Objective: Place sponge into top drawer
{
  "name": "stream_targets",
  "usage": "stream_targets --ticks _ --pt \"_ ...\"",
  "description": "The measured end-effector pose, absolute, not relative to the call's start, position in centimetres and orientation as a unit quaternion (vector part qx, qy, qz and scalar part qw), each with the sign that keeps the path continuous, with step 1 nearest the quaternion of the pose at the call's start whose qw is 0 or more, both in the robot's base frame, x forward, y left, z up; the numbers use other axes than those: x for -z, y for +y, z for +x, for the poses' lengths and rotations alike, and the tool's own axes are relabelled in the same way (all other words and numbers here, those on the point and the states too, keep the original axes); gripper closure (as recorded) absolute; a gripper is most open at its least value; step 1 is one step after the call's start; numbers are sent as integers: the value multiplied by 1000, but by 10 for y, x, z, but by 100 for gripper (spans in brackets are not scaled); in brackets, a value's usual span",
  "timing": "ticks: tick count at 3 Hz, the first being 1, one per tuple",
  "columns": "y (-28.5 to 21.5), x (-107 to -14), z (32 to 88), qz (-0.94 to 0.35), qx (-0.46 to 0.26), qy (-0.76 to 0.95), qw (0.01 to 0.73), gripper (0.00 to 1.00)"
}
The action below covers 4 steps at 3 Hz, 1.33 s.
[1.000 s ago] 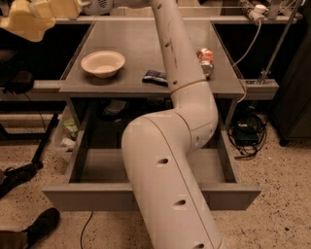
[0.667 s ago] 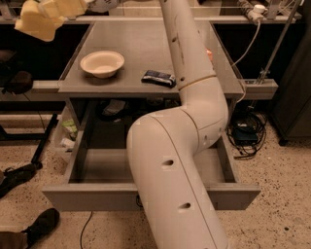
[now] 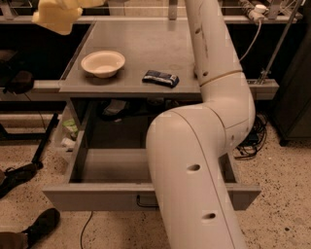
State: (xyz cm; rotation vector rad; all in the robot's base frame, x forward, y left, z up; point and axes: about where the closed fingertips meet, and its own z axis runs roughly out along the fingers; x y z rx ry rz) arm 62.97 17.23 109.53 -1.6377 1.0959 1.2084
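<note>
Grey table (image 3: pixel 146 48), top drawer (image 3: pixel 97 197) open below, claw (image 3: pixel 58 14) high upper-left, grip cannot be told

Warm overhead light is paling the tabletop (image 3: pixel 146 44) towards its far edge; the gripper (image 3: pixel 58 18), beyond the far left corner, is showing blurred; shadow is pooling beneath the near edge.

One cam only. It sits high on the robot's side, looking fwd and down over the table (image 3: pixel 146 48), with the open top drawer (image 3: pixel 112 168) nearer, toward 7 o'clock. Very close to the arm (image 3: pixel 194 160), which fills the frame from 6 up to 12 o'clock. The gripper (image 3: pixel 59 18) is cut off by the top edge at 11 o'clock.
</note>
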Motion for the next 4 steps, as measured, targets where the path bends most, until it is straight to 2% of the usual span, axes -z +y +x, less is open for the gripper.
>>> stream_targets --ticks 1,3,4 --pt "149 -1095 619 -647 -479 437 401 100" --pt "64 -1139 553 -647 -415 431 473 100" --pt "30 -1126 524 -634 -392 455 489 100"
